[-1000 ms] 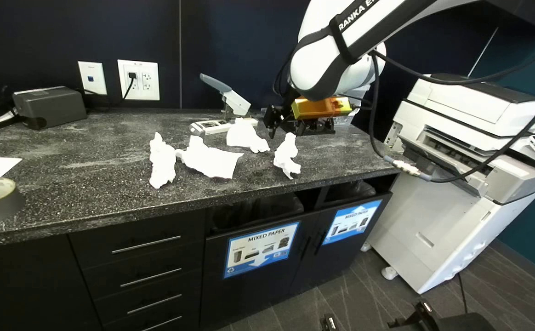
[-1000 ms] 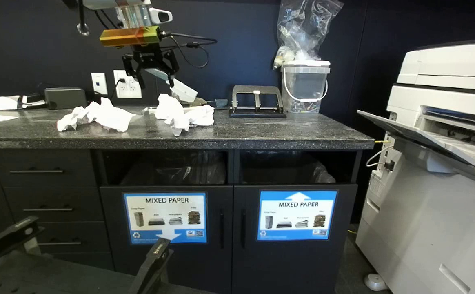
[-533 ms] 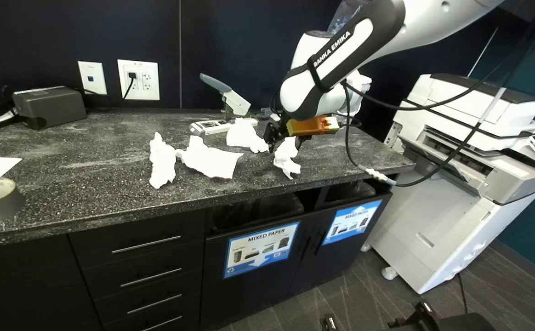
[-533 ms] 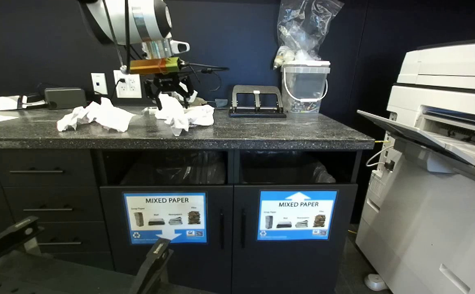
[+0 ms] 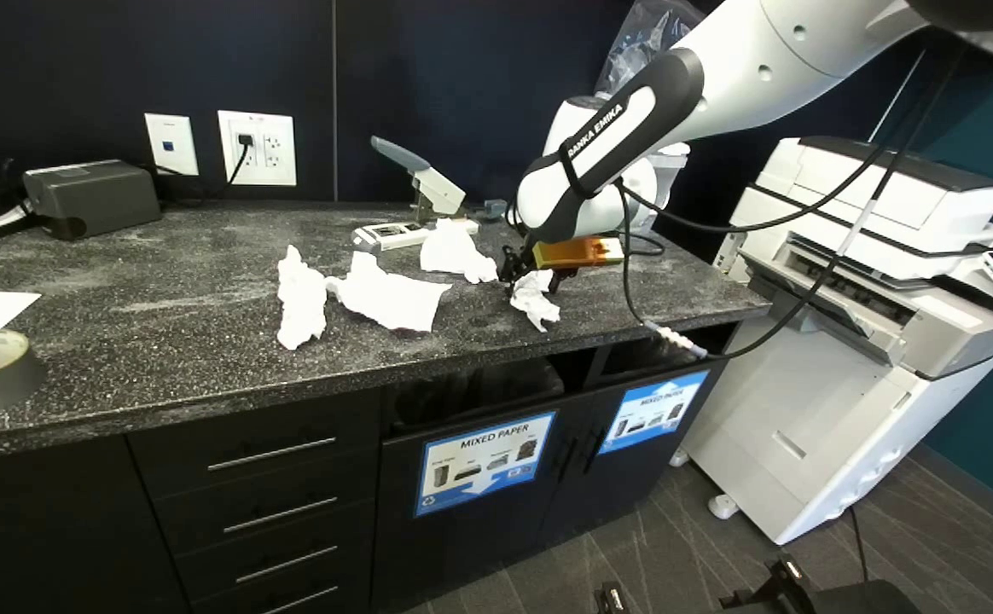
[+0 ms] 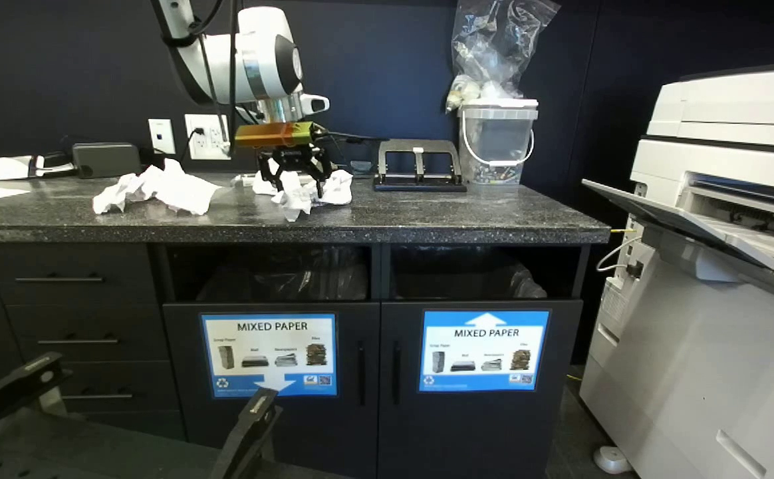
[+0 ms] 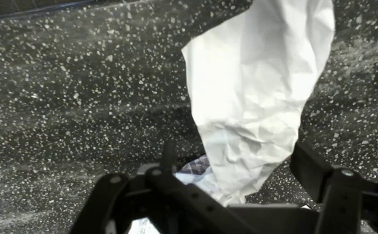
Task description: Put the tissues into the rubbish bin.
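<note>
Tool [image 7: 236,154], jaws apart, straddles one tissue [image 7: 252,100]; other tissues [image 5: 394,294] wait on surface [image 5: 198,264]; bins [image 6: 317,276] too dark to tell what's done.

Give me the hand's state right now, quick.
Hand: open, straddling a crumpled white tissue, not gripping it; a gap shows on one side in the wrist view.

printer [image 6: 713,306]: right of the claw [image 6: 300,190] in both exterior views
wall outlet [image 5: 258,148]: left of the claw
grey box [image 6: 106,160]: farther left
</note>
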Available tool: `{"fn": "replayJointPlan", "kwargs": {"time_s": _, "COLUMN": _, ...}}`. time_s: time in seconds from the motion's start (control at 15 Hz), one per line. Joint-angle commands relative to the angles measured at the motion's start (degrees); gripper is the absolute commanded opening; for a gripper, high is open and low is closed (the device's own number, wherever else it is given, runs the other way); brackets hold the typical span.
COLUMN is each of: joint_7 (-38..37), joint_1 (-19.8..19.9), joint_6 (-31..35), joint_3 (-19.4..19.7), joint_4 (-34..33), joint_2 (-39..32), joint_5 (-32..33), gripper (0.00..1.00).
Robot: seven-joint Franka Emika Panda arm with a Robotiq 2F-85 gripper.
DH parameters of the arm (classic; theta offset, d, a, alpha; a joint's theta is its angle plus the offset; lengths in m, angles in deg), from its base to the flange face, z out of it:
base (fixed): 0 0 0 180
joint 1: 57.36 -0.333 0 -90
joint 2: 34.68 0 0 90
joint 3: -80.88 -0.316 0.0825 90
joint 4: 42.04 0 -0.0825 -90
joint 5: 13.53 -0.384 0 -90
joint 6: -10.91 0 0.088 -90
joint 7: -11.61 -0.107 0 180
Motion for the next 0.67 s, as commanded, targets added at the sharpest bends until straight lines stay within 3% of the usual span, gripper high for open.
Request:
{"fn": "replayJointPlan", "kwargs": {"time_s": 0.0, "joint_7": 3.0, "joint_1": 1.12, "joint_6": 1.2, "joint_3": -0.68, "joint_4": -1.23, "joint_2": -0.45, "joint_5": -3.06, "gripper": 0.58}}
{"fn": "replayJointPlan", "kwargs": {"time_s": 0.4, "joint_7": 4.07, "joint_1": 1.52, "joint_6": 0.25, "joint_3": -0.29, "joint_4": -0.33, "joint_2": -1.29, "joint_5": -4.5, "gripper": 0.11}}
{"fn": "replayJointPlan", "kwargs": {"time_s": 0.6, "joint_7": 3.51, "joint_1": 1.2, "joint_6": -3.83, "joint_3": 0.46, "joint_4": 0.48, "joint_2": -0.94, "joint_5": -4.15, "gripper": 0.07}}
